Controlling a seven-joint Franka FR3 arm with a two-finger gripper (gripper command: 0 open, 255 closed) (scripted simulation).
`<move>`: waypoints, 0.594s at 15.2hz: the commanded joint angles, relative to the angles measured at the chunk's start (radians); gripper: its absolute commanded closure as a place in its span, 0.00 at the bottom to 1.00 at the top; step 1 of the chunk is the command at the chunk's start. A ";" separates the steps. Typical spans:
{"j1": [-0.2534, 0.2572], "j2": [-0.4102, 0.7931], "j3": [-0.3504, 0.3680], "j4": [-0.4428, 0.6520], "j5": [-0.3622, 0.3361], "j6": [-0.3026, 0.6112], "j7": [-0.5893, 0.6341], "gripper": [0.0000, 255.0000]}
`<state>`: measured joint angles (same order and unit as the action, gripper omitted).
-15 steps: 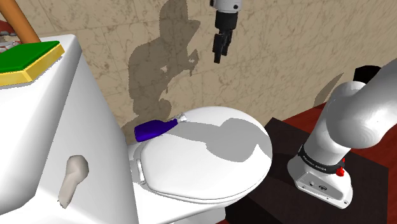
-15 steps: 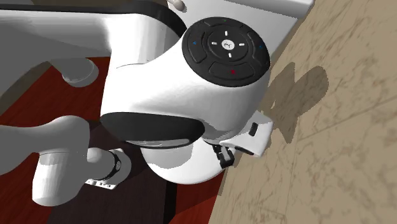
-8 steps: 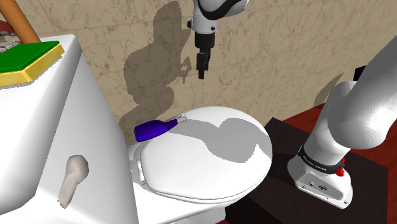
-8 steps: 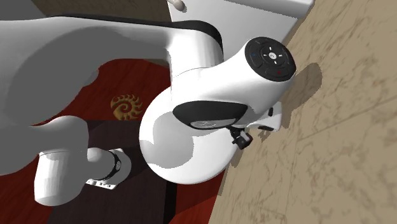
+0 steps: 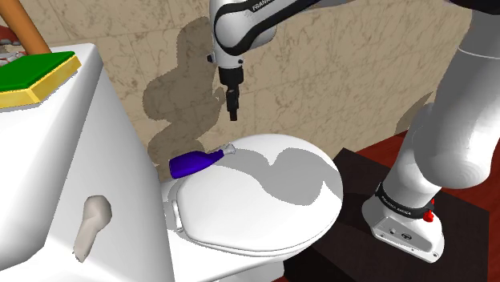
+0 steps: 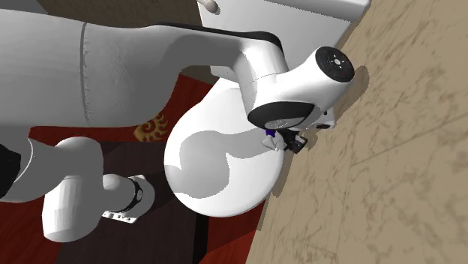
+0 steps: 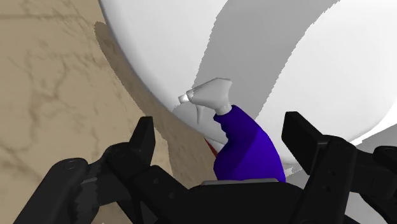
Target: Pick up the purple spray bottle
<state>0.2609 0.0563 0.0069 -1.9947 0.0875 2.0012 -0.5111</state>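
**A:** What sits nearest in the shoulder view?

**B:** The white toilet tank (image 5: 104, 160), taking up the 9 o'clock side, with a pale flush lever (image 5: 90, 226) on its front face. A green and yellow sponge (image 5: 34, 76) lies on its top edge, up at 10 o'clock. At 4 o'clock the arm's base stands on the dark stand (image 5: 356, 172).

**A:** And just past those?

**B:** The closed toilet lid (image 5: 264, 200), white and rounded, with the arm's shadow lying across it.

**A:** Where is the purple spray bottle (image 5: 191, 163)?

**B:** On its side at the lid's back edge, in the narrow space by the tank wall. Its base end is just beside the tank, but I cannot tell if they touch. Its pale nozzle (image 5: 225, 150) points toward 2 o'clock and lies at the lid's rim.

**A:** And the gripper (image 5: 233, 114)?

**B:** It hangs pointing down, well above the bottle, which lies at 7 o'clock from it with open air between them. In the wrist view the two black fingers (image 7: 145, 137) stand wide apart. The bottle shows between them, far beyond and untouched.

**A:** How much room is there around the bottle?

**B:** It is tight toward the tank at 9 o'clock and open over the lid toward 4 o'clock. Farthest off, a beige marbled surface (image 5: 344, 64) runs behind the lid's far edge and carries the arm's shadow.
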 commanded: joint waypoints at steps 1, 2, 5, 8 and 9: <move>0.014 0.061 0.015 0.031 0.002 0.015 -0.031 0.00; 0.021 0.091 0.023 0.050 0.003 0.018 -0.044 0.00; 0.041 0.182 0.047 0.108 0.000 0.027 -0.082 0.00; 0.055 0.271 0.079 0.169 -0.011 0.032 -0.115 0.00; 0.063 0.300 0.088 0.190 -0.015 0.033 -0.126 0.00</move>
<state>0.3182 0.3226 0.0845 -1.8311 0.0764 2.0356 -0.6022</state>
